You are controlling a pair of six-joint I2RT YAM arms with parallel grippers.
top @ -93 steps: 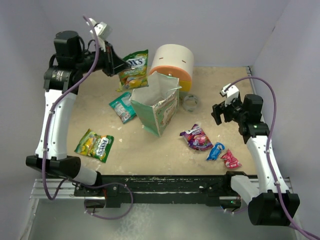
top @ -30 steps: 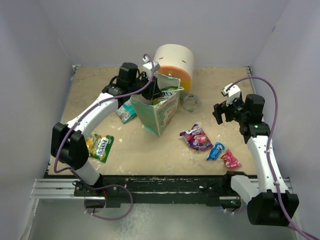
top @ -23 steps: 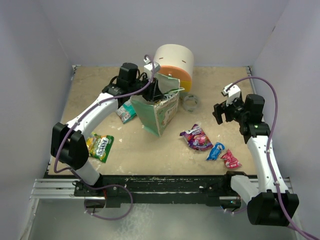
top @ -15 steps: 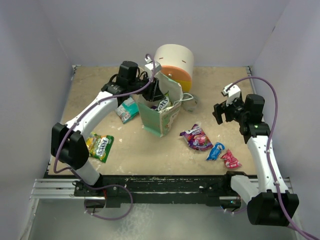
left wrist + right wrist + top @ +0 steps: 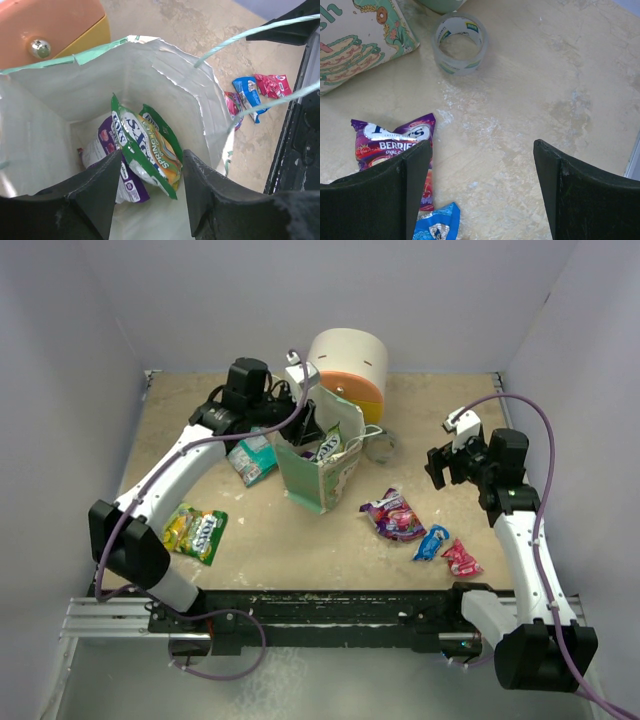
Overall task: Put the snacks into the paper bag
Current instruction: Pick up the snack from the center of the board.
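Observation:
The mint-green paper bag [image 5: 322,472] stands mid-table with its mouth up. My left gripper [image 5: 305,426] hovers over that mouth, open, with nothing between its fingers [image 5: 95,196]. Below it, inside the paper bag [image 5: 45,120], a yellow-green packet [image 5: 148,148] lies loose on a purple one [image 5: 107,146]. On the table lie a teal packet [image 5: 252,457], a yellow-green packet [image 5: 195,532], a purple packet [image 5: 393,516], a blue one [image 5: 432,541] and a pink one [image 5: 461,558]. My right gripper [image 5: 440,466] hangs open above bare table, right of the purple packet [image 5: 390,145].
A round cream, orange and yellow drawer unit [image 5: 348,368] stands just behind the bag. A clear tape ring [image 5: 380,443] lies right of the bag, also in the right wrist view as the tape ring [image 5: 459,44]. Pale grey walls close in the table.
My left gripper carried the yellow-green packet down into the bag's mouth, then opened; the packet now lies inside. The bag shifted a little. The right arm has not moved.

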